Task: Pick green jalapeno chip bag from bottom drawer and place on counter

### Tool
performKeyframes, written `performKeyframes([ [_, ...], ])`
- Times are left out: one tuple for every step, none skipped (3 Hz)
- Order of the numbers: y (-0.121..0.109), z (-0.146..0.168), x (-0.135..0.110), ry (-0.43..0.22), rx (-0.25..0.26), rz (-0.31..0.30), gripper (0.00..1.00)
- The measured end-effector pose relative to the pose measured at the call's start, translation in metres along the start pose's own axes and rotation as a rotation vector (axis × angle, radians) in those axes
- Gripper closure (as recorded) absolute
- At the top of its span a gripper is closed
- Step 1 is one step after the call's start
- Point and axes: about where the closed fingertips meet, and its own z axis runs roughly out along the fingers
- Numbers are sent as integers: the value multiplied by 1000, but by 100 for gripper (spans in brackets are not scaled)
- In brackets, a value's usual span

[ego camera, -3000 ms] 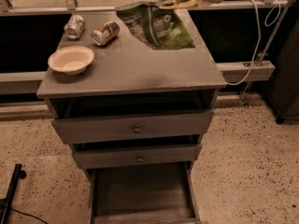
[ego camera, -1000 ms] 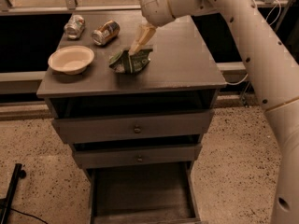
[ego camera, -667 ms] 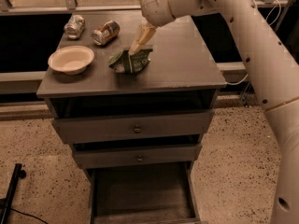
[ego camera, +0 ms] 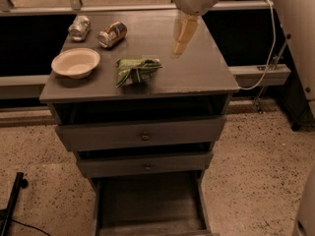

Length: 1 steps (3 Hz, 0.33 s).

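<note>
The green jalapeno chip bag (ego camera: 138,69) lies crumpled on the counter (ego camera: 197,73), near its front edge and right of a bowl. My gripper (ego camera: 180,45) hangs above the counter's back right part, up and to the right of the bag. It is open, empty and well clear of the bag. The bottom drawer (ego camera: 147,203) is pulled out at floor level, and the part of its inside that shows holds nothing.
A pale bowl (ego camera: 75,62) sits at the counter's left. Two cans (ego camera: 79,27) (ego camera: 112,34) lie on their sides behind it. Two knobbed drawers (ego camera: 142,135) sit slightly ajar. A white cable (ego camera: 268,43) hangs at right. A black stand (ego camera: 12,200) rests on the speckled floor at lower left.
The bag has left my gripper and now lies on the counter. My gripper has moved right, away from it.
</note>
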Motion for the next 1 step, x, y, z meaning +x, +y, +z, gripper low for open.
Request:
performKeyframes([
  [10,1,4,6,-38,14,0],
])
